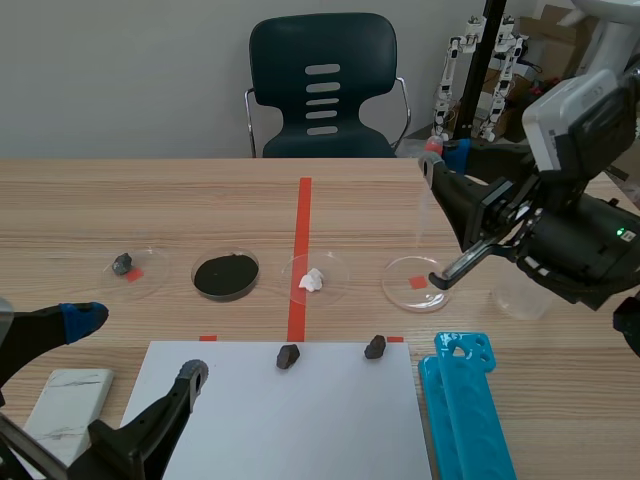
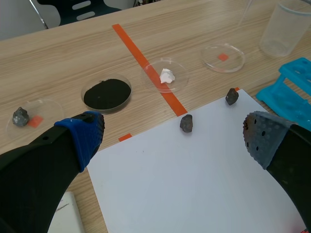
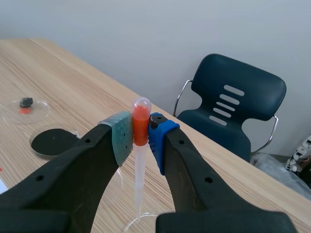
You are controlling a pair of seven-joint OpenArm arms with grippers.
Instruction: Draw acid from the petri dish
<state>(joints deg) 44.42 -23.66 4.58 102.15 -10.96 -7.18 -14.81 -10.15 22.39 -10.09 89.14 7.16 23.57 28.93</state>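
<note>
The right gripper (image 3: 141,133) pinches the pipette (image 3: 139,179) at its orange bulb, upright, so the tip aims into the clear petri dish (image 1: 393,291) just below it, while the left gripper (image 2: 173,137) hangs wide open.

My thick fingers (image 2: 34,165) are black. My left gripper (image 2: 172,138) has one blue dotted pad (image 2: 85,133), one grey pad (image 2: 262,138); my black right arm (image 1: 580,250) bears a pale grey box (image 1: 575,115).
</note>
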